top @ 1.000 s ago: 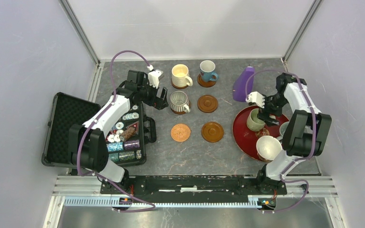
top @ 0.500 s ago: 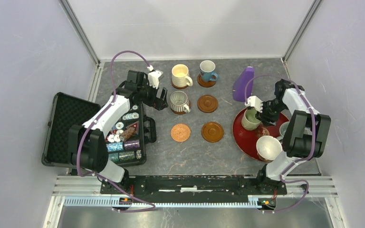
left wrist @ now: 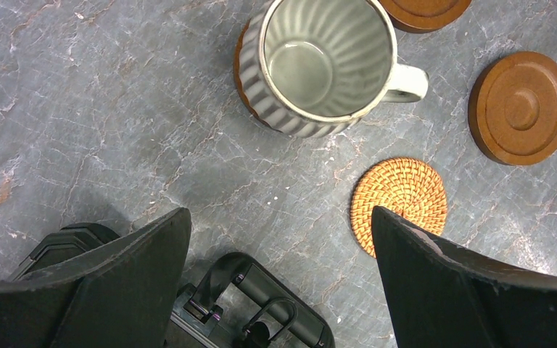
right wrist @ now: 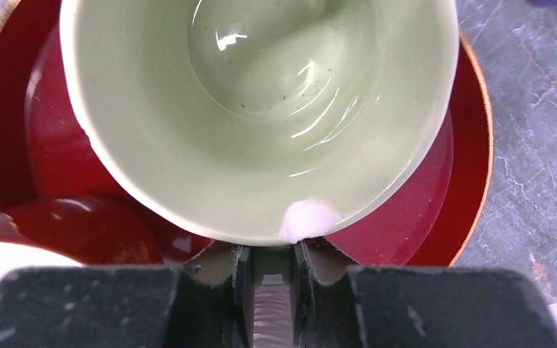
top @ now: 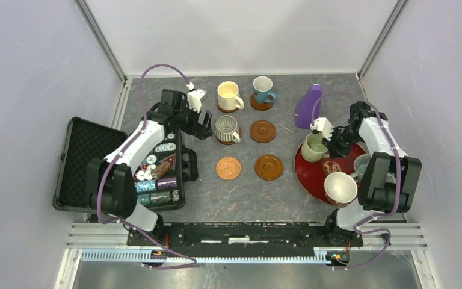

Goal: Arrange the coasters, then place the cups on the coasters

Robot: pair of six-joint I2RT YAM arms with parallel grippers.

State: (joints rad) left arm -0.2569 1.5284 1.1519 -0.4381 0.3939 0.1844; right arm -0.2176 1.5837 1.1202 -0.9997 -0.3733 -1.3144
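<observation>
While three cups (top: 229, 96) sit on coasters (top: 263, 130) | three coasters bare | right tool (right wrist: 272, 250) pinching pale green cup (right wrist: 261, 109) by handle | left tool (left wrist: 279, 217) wide

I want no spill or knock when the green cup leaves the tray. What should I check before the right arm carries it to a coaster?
1. Grip on the green cup: right gripper has its fingers shut on the handle. Ok.
2. Cup level: it looks tilted in the top view. Not ok.
3. Cup lifted clear of the tray: cannot tell.
4. Free coaster: three lie bare. Ok.
5. Left gripper out of the way: open, beside the striped cup. Ok.
6. Cup empty: nothing inside in the wrist view. Ok.
</observation>
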